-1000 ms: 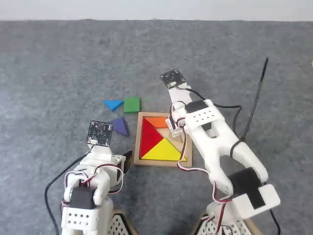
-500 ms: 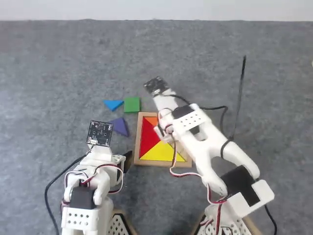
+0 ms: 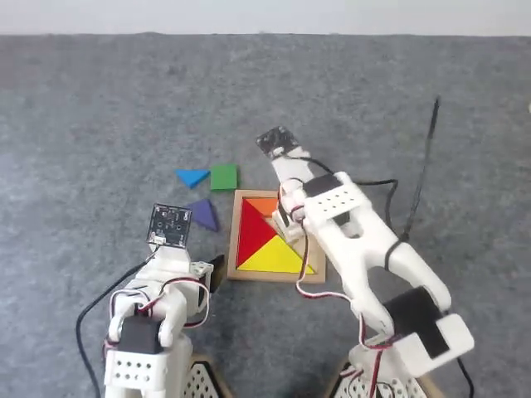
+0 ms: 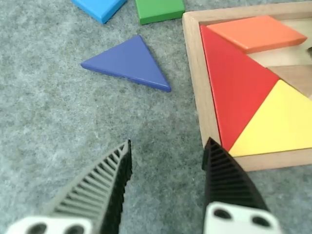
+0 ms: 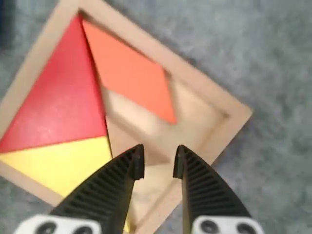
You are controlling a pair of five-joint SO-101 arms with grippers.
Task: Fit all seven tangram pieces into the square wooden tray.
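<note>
Across the grey felt-like covering (image 3: 99, 124) of the table lie seven flat tangram pieces and one square wooden tray (image 3: 233, 240). Two white robot arms stand at the near edge, the left arm (image 3: 153, 311) and the right arm (image 3: 365, 245).

Four pieces sit inside the tray. One large red triangle (image 3: 253, 235) fills its left side as seen from above. One large yellow triangle (image 3: 274, 258) lies along the near rim, edge to edge with the red one. One orange parallelogram (image 3: 264, 205) lies along the far rim, touching the red triangle. One small wood-coloured triangle lies between the yellow and orange pieces, and the rest of the tray floor is bare wood.

Three more pieces rest on the covering, off the tray's far left corner. One dark blue triangle (image 3: 202, 214) is nearest the tray. One green square (image 3: 223, 177) lies beyond it, and one light blue triangle (image 3: 192, 176) is just beside the square. A pale wall (image 3: 249, 15) runs behind the table's far edge.

The left gripper (image 4: 168, 146) hovers low over the covering by the tray's near left corner. Its two dark fingers are spread wide with nothing between them. The dark blue triangle lies ahead of the tips, apart from them, and the tray rim is just beside one tip.

The right gripper (image 5: 158, 158) hangs above the tray, its fingers parted by a narrow gap and holding nothing. The wood-coloured triangle lies under the tips, and the orange parallelogram is just ahead of them.
</note>
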